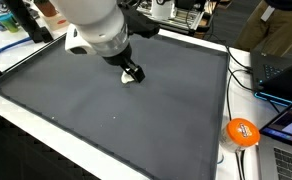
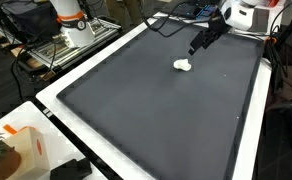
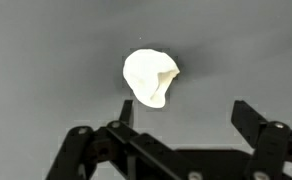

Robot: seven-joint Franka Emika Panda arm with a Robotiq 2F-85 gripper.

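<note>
Evidently the black two-finger gripper (image 3: 181,112) hangs low with its jaws spread wide and empty. It is just short of a small white crumpled lump (image 3: 151,78), which lies on the dark grey mat (image 1: 106,120). I judge this to be the approach before a grasp. Closing would call for centring first, since the lump sits off-centre, nearer one finger. In the wrist view its long axis runs roughly crosswise to the line between the fingers, narrower end towards the gripper.
</note>
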